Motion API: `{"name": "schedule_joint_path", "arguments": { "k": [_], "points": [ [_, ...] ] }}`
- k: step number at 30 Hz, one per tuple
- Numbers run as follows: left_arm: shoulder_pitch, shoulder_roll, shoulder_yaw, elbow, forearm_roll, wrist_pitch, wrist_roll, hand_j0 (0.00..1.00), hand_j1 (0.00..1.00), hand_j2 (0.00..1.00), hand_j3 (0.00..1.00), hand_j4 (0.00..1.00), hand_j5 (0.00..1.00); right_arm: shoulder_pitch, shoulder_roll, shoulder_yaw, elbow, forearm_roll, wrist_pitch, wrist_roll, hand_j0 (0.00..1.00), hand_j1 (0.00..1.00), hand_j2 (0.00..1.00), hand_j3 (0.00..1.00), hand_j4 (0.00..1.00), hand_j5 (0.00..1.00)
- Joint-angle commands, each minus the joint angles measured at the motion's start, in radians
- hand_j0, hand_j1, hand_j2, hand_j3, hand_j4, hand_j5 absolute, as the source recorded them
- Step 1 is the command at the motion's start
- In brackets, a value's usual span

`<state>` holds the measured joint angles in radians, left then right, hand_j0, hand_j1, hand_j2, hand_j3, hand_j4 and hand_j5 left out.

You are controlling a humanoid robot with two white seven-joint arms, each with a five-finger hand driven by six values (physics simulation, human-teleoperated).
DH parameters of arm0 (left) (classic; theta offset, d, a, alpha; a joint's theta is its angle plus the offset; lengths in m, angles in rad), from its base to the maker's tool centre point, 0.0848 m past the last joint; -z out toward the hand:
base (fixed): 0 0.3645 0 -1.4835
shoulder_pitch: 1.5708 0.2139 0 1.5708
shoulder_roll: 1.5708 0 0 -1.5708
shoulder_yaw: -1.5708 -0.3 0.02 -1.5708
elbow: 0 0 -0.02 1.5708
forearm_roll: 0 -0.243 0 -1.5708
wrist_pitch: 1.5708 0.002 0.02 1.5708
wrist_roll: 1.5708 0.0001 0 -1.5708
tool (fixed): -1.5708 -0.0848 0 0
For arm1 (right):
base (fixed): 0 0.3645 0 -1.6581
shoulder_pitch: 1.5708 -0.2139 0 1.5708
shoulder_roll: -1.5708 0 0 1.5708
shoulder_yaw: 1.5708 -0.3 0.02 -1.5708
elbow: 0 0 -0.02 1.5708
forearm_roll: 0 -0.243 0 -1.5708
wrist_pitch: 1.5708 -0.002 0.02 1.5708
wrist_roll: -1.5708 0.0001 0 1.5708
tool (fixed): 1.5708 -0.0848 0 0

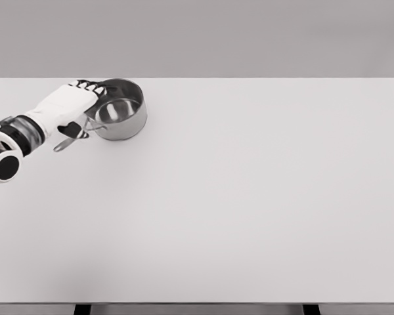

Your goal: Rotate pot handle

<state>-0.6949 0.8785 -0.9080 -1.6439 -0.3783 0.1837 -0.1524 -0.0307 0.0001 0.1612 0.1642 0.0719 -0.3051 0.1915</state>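
A small steel pot [120, 110] stands on the white table [236, 197] at the far left. Its thin metal handle [67, 143] sticks out toward the lower left. My left hand [79, 108] lies over the pot's left rim, with its fingers curled along the far edge and the thumb by the root of the handle. The place where the handle joins the pot shows beside the thumb. The left forearm comes in from the left edge. No right arm shows.
The table's far edge runs just behind the pot. Its left edge is close to my forearm. Two dark table legs [82, 309] show below the front edge.
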Motion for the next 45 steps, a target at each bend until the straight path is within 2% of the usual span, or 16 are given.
{"name": "schedule_joint_path", "arguments": {
  "k": [1, 25, 29, 45],
  "points": [
    [0.000, 0.007, 0.004, 0.001, -0.002, -0.006, 0.002, 1.00, 1.00, 1.00, 1.00, 1.00, 1.00, 0.000, 0.000, 0.000, 0.000, 0.000, 0.000, 0.000, 1.00, 1.00, 1.00, 1.00, 1.00, 1.00],
    [0.017, 0.007, 0.012, 0.001, 0.002, -0.009, 0.002, 1.00, 1.00, 1.00, 1.00, 1.00, 1.00, 0.000, 0.000, 0.000, 0.000, 0.000, 0.000, 0.000, 1.00, 1.00, 1.00, 1.00, 1.00, 1.00],
    [0.035, 0.007, 0.037, 0.001, 0.004, -0.035, 0.002, 1.00, 1.00, 1.00, 1.00, 1.00, 1.00, 0.000, 0.000, 0.000, 0.000, 0.000, 0.000, 0.000, 1.00, 1.00, 1.00, 1.00, 1.00, 1.00],
    [0.037, 0.023, 0.040, 0.030, -0.002, -0.043, 0.004, 1.00, 1.00, 1.00, 1.00, 1.00, 1.00, 0.000, 0.000, 0.000, 0.000, 0.000, 0.000, 0.000, 1.00, 1.00, 1.00, 1.00, 1.00, 1.00]
  ]
}}
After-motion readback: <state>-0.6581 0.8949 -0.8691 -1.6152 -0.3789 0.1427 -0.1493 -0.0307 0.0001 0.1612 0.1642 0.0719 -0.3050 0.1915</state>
